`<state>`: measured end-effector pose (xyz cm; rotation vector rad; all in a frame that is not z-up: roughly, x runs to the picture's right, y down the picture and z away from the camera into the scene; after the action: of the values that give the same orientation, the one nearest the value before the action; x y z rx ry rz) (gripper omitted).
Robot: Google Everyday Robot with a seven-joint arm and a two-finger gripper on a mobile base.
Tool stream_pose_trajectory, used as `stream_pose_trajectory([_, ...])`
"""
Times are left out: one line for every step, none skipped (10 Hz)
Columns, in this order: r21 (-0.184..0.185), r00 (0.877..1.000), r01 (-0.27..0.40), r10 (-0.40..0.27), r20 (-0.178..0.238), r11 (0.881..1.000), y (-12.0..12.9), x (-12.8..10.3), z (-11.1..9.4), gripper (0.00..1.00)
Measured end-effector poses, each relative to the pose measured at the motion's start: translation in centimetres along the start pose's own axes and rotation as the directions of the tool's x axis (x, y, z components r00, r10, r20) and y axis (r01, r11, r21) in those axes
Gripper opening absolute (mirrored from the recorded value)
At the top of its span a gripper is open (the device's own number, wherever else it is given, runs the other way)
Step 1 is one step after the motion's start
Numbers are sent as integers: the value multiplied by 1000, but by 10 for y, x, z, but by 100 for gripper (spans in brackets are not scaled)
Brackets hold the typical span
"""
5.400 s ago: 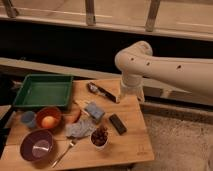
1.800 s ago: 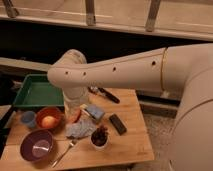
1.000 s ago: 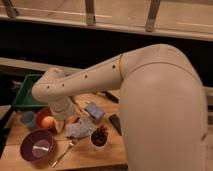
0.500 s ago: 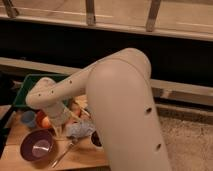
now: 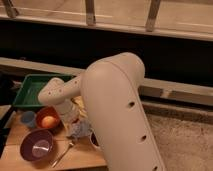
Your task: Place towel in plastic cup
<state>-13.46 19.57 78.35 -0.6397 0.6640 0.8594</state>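
At the bottom left of the frame, a wooden table (image 5: 82, 159) runs out of view at the lower edge. On it, nearest, sit a purple bowl (image 5: 36, 146) and a metal utensil (image 5: 62, 154). Just behind, a crumpled grey-blue towel (image 5: 77, 131) lies on the wood, with the gripper (image 5: 74, 122) directly over it. Whether it grasps the cloth cannot be told. The robot's broad cream arm (image 5: 117, 105) hides the table's right half. Left of the towel are an orange bowl (image 5: 48, 120) and a small blue plastic cup (image 5: 27, 118) near the left edge. A green tray (image 5: 32, 90) lies behind. Speckled floor (image 5: 185, 140) lies open at right.
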Motion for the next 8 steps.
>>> stream_pose_trajectory([-24, 1000, -19, 19, -11, 1000, -2, 0, 10, 73])
stream_pose_trajectory([-31, 1000, -25, 25, -11, 999, -3, 1, 13, 73])
stream_pose_trajectory([-33, 1000, -23, 23, -10, 999, -1, 0, 13, 73])
stream_pose_trajectory([-33, 1000, -22, 21, -10, 999, 0, 0, 13, 73])
stream_pose_trajectory([-33, 1000, -22, 22, -10, 999, 0, 0, 13, 73])
stream_pose_trajectory([-32, 1000, -27, 27, -10, 999, -2, 1, 13, 73])
stream_pose_trajectory([-23, 999, -34, 34, -5, 999, -2, 4, 11, 73])
stream_pose_trajectory([-20, 999, -35, 35, 0, 999, -2, 6, 6, 73])
